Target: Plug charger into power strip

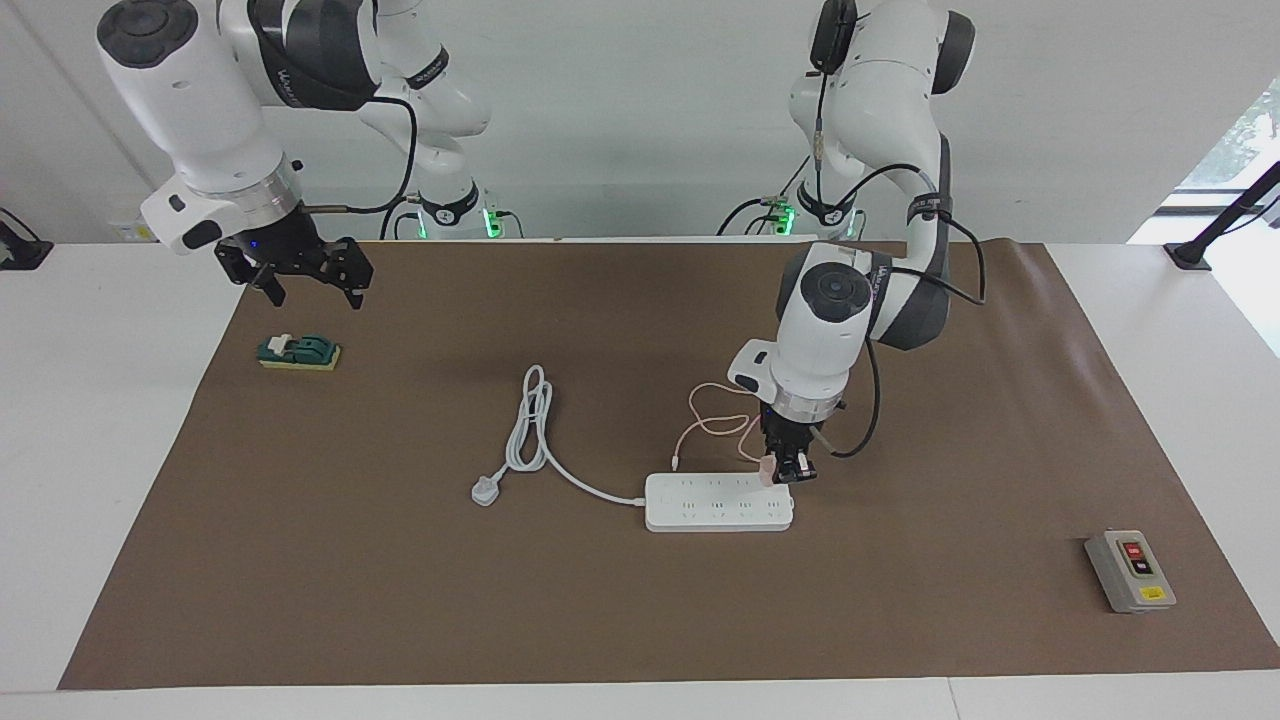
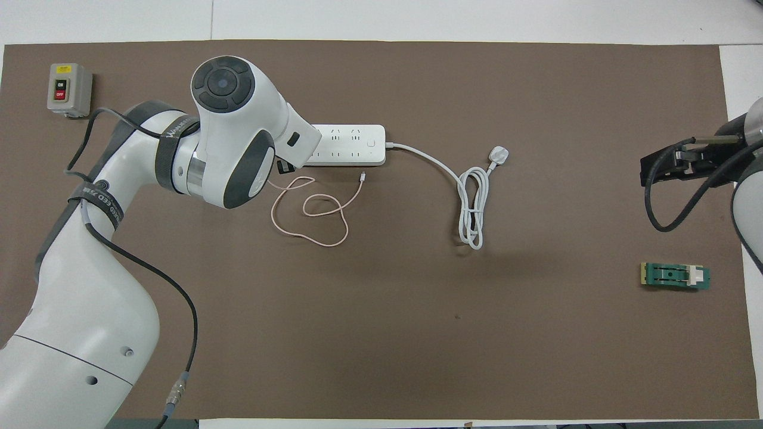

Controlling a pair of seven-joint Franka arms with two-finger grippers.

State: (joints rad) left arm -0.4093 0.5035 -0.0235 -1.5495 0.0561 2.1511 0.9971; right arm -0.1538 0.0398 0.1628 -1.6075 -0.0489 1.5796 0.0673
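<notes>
The power strip (image 1: pixel 718 502) lies flat in the middle of the brown mat and also shows in the overhead view (image 2: pixel 351 145). My left gripper (image 1: pixel 790 472) points down, shut on the small pink charger (image 1: pixel 767 470). It holds the charger at the strip's end toward the left arm's end of the table, on the row nearer the robots. I cannot tell whether the pins are in a socket. The thin pink cable (image 1: pixel 715 420) loops on the mat nearer the robots (image 2: pixel 316 208). In the overhead view the left arm hides the charger. My right gripper (image 1: pixel 312 290) is open and waits raised above the mat.
The strip's thick white cord ends in a white three-pin plug (image 1: pixel 485 492) toward the right arm's end. A green and yellow block (image 1: pixel 298 352) lies below the right gripper. A grey box with red and black buttons (image 1: pixel 1130 570) sits at the left arm's end.
</notes>
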